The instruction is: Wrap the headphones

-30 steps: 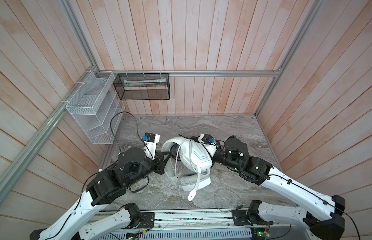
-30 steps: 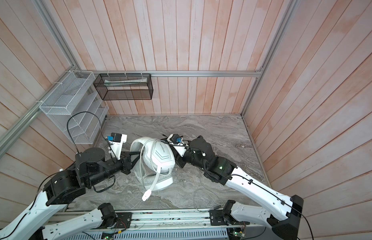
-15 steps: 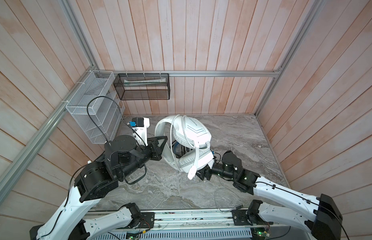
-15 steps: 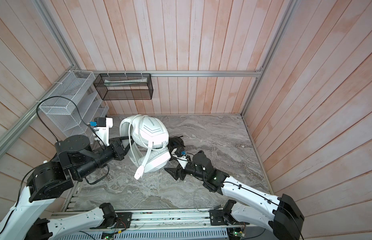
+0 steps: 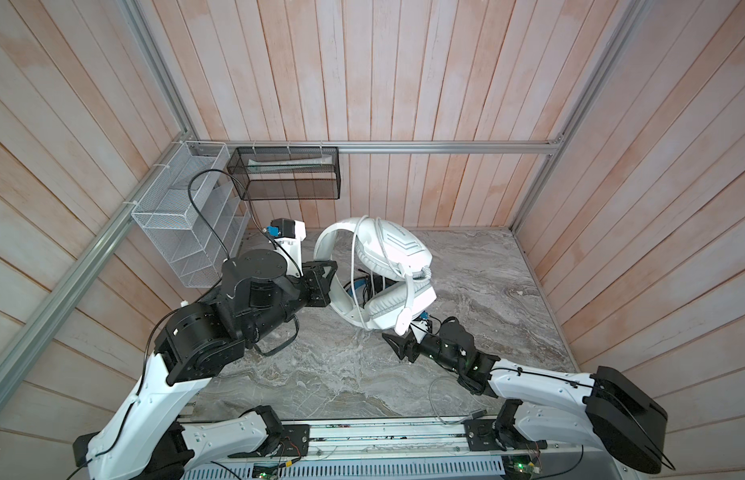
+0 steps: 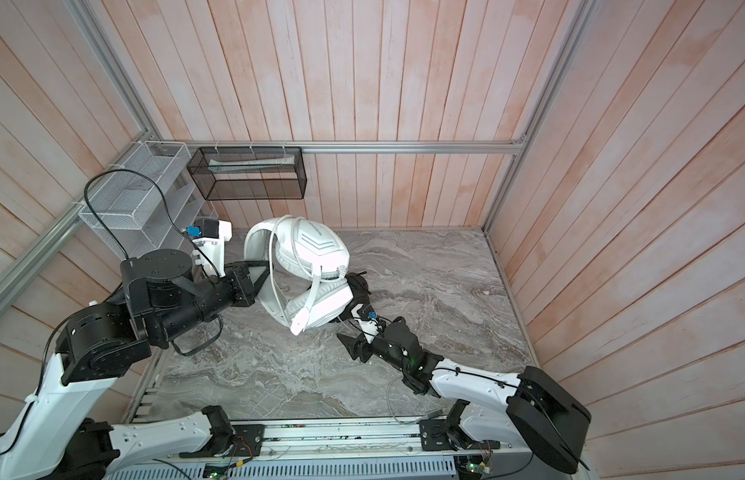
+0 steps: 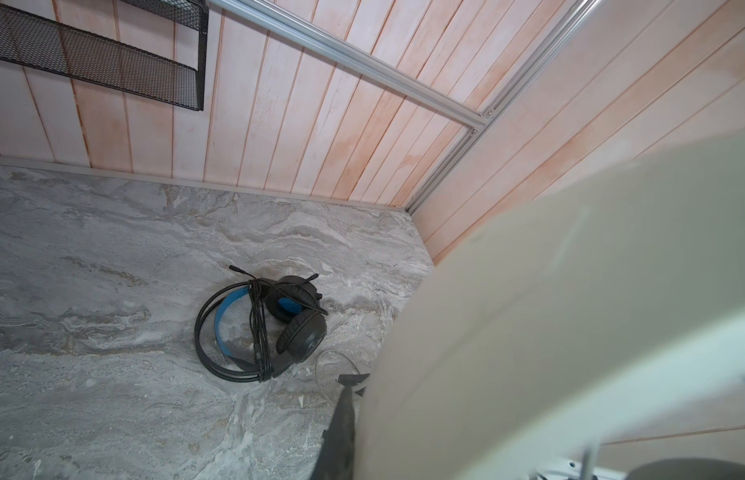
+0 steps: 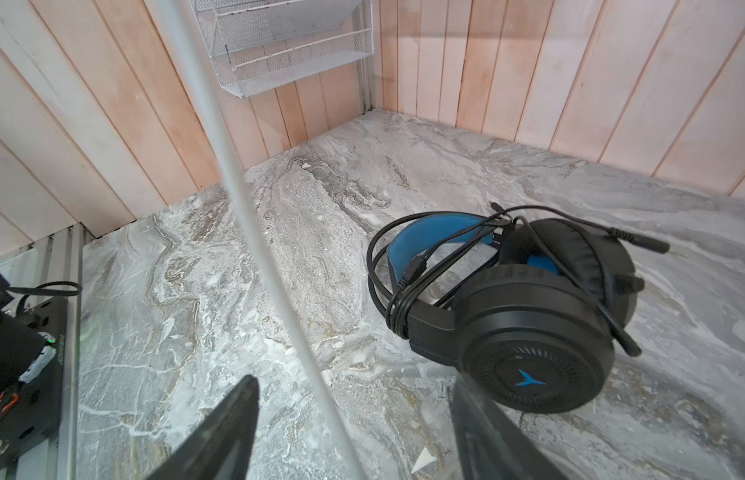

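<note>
- Well, in both top views the left gripper (image 5: 326, 286) is pinched tight on the band of the white headset (image 5: 398, 249), which hangs clear above the marble tabletop (image 5: 508, 291). Lettering on its ear cup is too small to read.
- Beneath the white headset the black headset (image 6: 359, 291) peeks out, mostly covered. The right gripper (image 5: 398, 345) sits low near the white headset's mic tip, and from up here I cannot tell how its jaws stand.
- Bare marble stretches from the white headset to the far wall edge. A white wire rack (image 5: 183, 232) and a black mesh basket (image 5: 287, 174) hang on the walls behind it.
- Left wrist view: the white headset's band fills one side as a pale blur. Past it the whole black headset lies flat, with its cable wound round the blue-lined band and free marble all about.
- Right wrist view: the right gripper's fingers (image 8: 221, 436) stand wide apart, holding nothing. The grey cable (image 8: 246, 216) runs straight between them, unclamped. Only here does the black headset's ear cup show a blue Y-shaped emblem, with no words.
</note>
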### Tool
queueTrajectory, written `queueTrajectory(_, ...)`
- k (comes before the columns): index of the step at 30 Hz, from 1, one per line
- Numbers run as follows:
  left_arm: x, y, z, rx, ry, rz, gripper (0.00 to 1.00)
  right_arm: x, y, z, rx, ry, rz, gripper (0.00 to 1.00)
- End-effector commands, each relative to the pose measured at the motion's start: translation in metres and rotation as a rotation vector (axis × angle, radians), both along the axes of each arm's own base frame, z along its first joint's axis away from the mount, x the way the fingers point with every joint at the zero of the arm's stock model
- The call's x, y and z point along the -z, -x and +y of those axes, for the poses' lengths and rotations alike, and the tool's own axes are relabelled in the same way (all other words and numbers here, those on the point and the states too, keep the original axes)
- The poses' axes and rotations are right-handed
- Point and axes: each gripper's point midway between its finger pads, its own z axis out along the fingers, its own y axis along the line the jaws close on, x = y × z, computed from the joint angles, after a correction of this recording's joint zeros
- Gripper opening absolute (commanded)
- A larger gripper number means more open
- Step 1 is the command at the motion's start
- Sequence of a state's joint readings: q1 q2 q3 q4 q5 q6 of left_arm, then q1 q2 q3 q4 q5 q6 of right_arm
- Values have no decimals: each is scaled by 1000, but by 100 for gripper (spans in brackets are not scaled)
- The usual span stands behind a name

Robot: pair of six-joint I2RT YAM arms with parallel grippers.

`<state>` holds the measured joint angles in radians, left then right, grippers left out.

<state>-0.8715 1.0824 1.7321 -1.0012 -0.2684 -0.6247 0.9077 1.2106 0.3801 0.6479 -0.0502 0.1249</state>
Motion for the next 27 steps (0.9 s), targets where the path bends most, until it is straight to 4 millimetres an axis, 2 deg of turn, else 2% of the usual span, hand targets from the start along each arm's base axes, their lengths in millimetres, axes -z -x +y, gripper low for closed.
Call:
queueTrajectory(1,-29,-3,7,-36,77,-59,0,2,-9,2,27,4,-22,34)
queueTrajectory(3,-30,-8,9,-55,68,-62,0,12,-7,6,7,11,11,14)
queueTrajectory(6,-28,-20,14,-87,60,-53,0,25,7,17,-48,27,58,3)
queueTrajectory(9,-24,-35,18,-120,48,-42,0,31,32,33,-113,47,74,0)
queueTrajectory(11,-18,-50,26,-171,14,-31,0,31,57,49,-182,75,74,0)
queueTrajectory(16,15,-97,53,-302,-47,32,0,19,116,79,-329,174,50,0)
queueTrajectory(19,40,-118,63,-361,-116,57,0,-2,141,88,-401,221,31,0)
queueTrajectory(22,66,-132,74,-427,-230,69,0,-32,152,88,-428,274,-9,0)
queueTrajectory(25,101,-139,76,-433,-327,95,0,-78,154,80,-436,290,-60,0)
queueTrajectory(27,125,-140,78,-429,-402,115,0,-108,145,68,-385,315,-106,0)
